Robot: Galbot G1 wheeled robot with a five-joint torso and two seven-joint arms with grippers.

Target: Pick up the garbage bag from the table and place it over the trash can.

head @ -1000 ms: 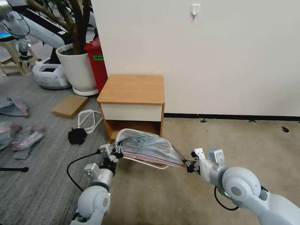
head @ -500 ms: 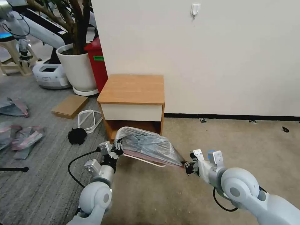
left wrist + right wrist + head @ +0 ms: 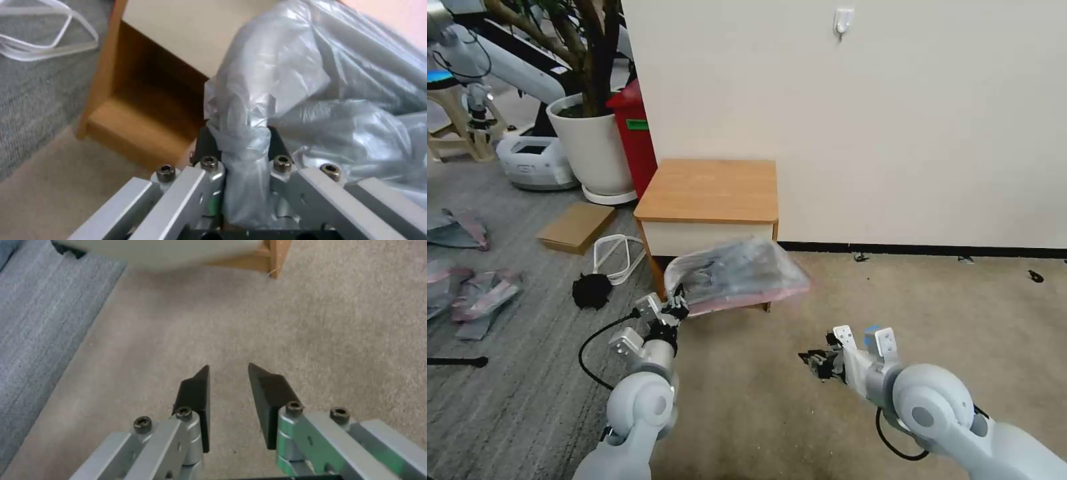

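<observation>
Between pinching left gripper (image 3: 242, 151) fingers: bunched rim of thin translucent grey garbage bag (image 3: 737, 273), billowing before small light-brown wooden table (image 3: 710, 190). Right gripper (image 3: 228, 386) fingers spread, empty, over carpet.

Nothing here can be read. The red bin (image 3: 635, 133) has a small green label (image 3: 636, 125), but its print is too small to make out.
</observation>
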